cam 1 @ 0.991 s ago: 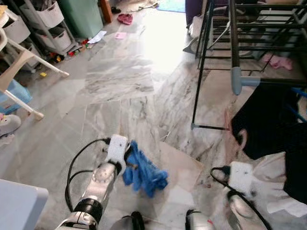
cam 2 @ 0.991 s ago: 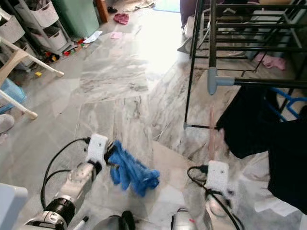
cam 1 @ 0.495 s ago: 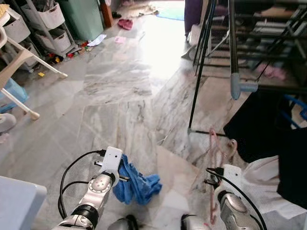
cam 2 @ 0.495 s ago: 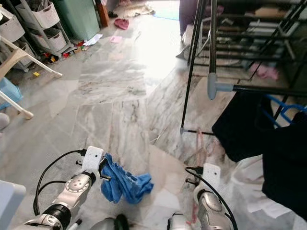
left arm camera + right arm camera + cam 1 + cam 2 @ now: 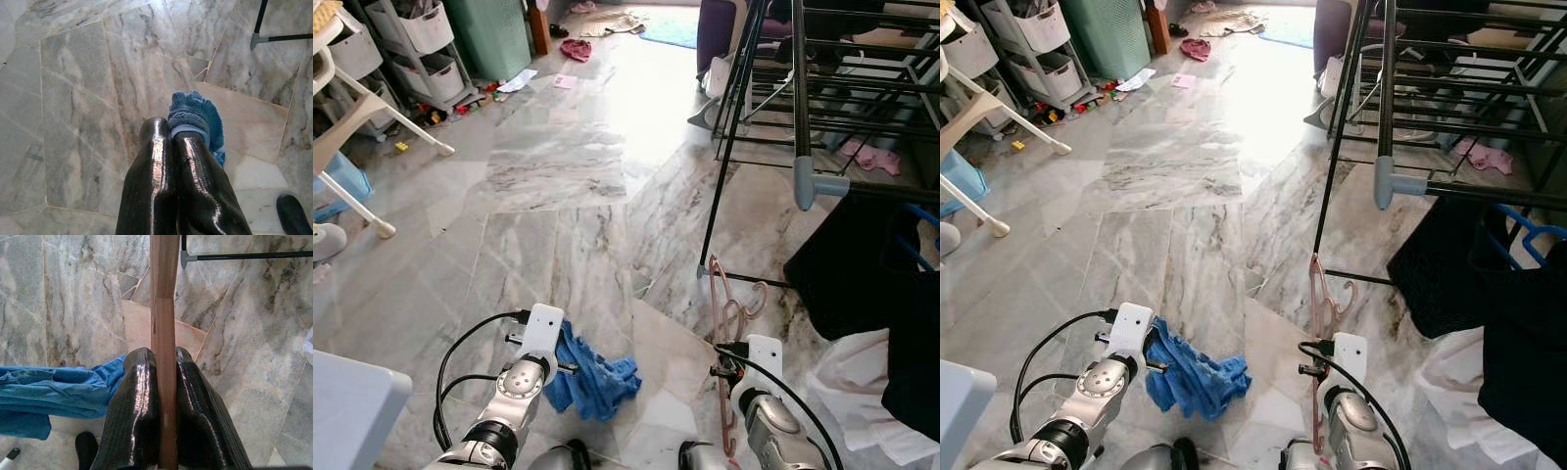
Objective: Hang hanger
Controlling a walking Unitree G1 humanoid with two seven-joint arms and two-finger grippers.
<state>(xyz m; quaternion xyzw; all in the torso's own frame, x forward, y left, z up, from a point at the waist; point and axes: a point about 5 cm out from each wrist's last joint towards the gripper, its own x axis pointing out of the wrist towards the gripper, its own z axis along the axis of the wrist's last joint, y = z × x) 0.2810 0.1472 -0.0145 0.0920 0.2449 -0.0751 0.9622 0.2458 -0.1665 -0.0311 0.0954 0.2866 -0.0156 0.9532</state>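
— What is the right claw (image 5: 164,382) doing?
— It is squeezing the pink hanger (image 5: 724,313), holding it up over the marble floor (image 5: 558,176), near the black drying rack (image 5: 798,98).
— And the left claw (image 5: 168,142)?
— It is pinching a blue cloth (image 5: 592,372), which is drooping down low beside the hanger.

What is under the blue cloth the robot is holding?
Grey marble floor lies below the blue cloth, which hangs from the left gripper. The patch directly beneath it is hidden.
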